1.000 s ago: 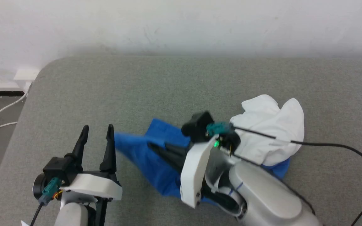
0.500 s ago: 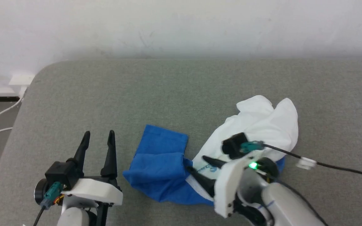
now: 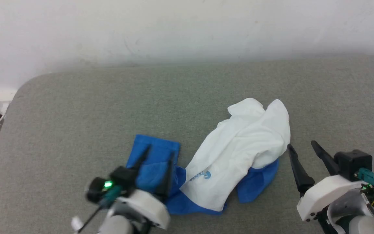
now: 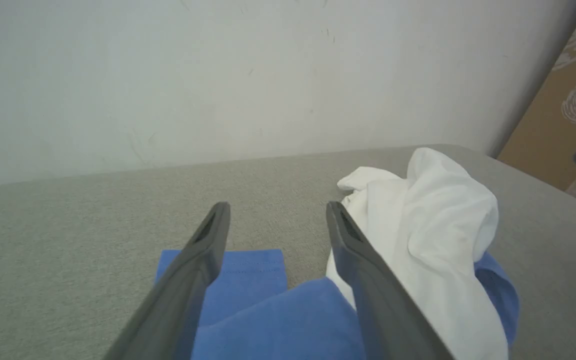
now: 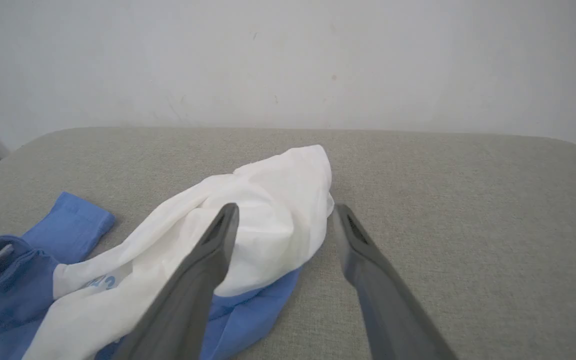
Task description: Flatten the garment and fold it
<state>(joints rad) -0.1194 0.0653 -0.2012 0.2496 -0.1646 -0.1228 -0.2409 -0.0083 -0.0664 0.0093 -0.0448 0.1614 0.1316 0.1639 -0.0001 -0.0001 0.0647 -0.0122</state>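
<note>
Crumpled shirt (image 3: 239, 152). Both jaws wide: left gripper (image 3: 160, 150) over its blue sleeve (image 3: 141, 144), right gripper (image 3: 301, 145) beside it. Pinching stacked layers would likely worsen bunching.

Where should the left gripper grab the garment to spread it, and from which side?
Probably the hemmed end of the blue sleeve: it lies flat and free on the left of the garment, clear of the bunched white body. Bring the open left gripper, poised over it, straight down.
</note>
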